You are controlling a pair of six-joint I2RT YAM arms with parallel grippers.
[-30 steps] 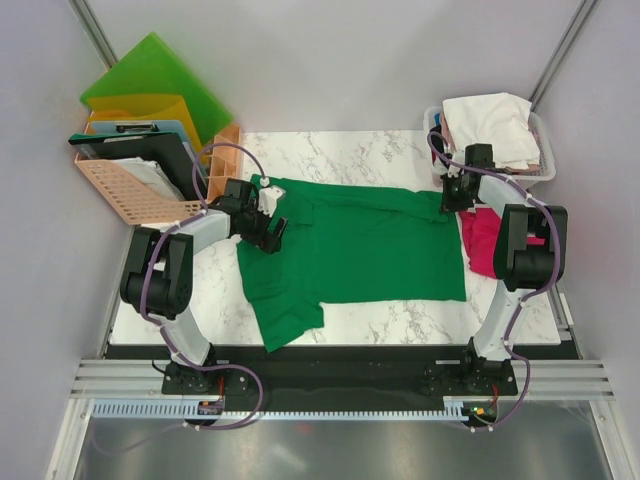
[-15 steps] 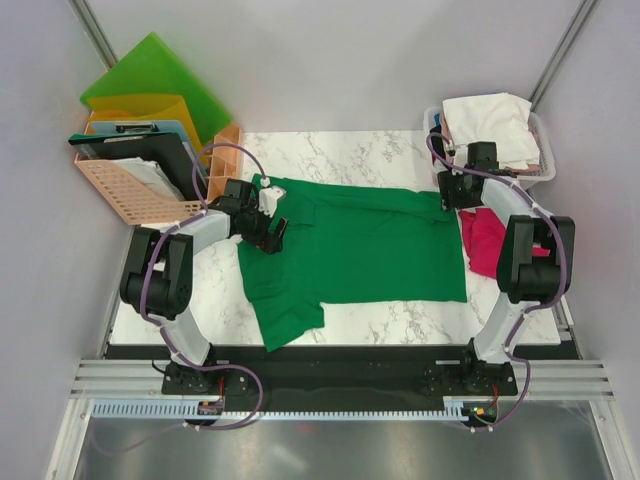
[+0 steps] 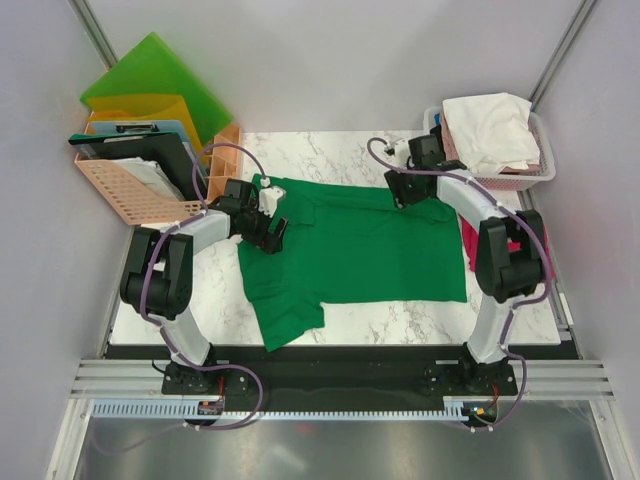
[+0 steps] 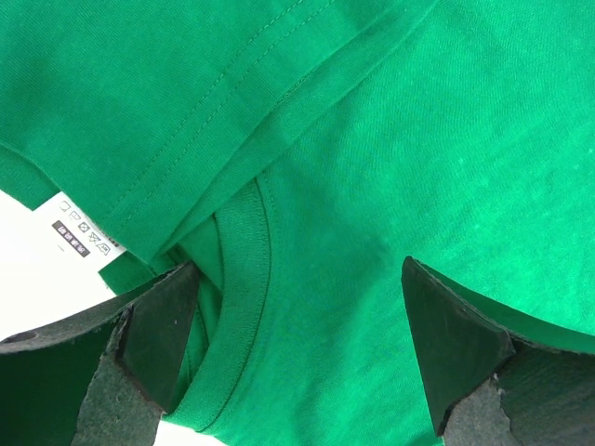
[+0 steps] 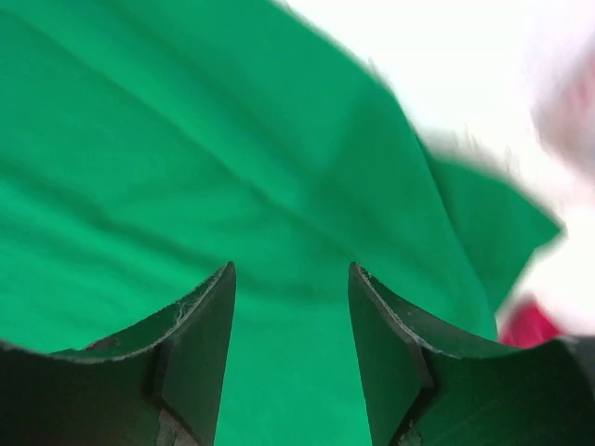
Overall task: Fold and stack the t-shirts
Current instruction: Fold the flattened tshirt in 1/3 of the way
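The right gripper [image 3: 405,186] has let go and moved. A second ago it was clamped shut at the far right corner of the green t-shirt [image 3: 370,250], next to the basket [image 3: 545,172] of white tees [image 3: 490,125]. Now its jaws stand partly apart with nothing between them, and it has swung left along the shirt's far edge but is still right of the middle of that edge. Its wrist camera shows only creased green cloth under the gap between its fingers [image 5: 200,325].

The left gripper [image 3: 266,218] has not shifted. It hangs over the shirt's neck end with its jaws spread wide. They straddle the ribbed collar [image 4: 246,279] just beside the care label [image 4: 82,232], and they grip nothing.

The green t-shirt lies spread across the marble table [image 3: 330,150], with one sleeve trailing off its near left corner. Its right edge lies beside the magenta-red tee [image 3: 482,245].

The release probably means the corner has been pulled out as far as needed. The right arm now looks to be seeking a new hold for the next fold. Only the far side has been folded in so far, so the task is at an early stage.
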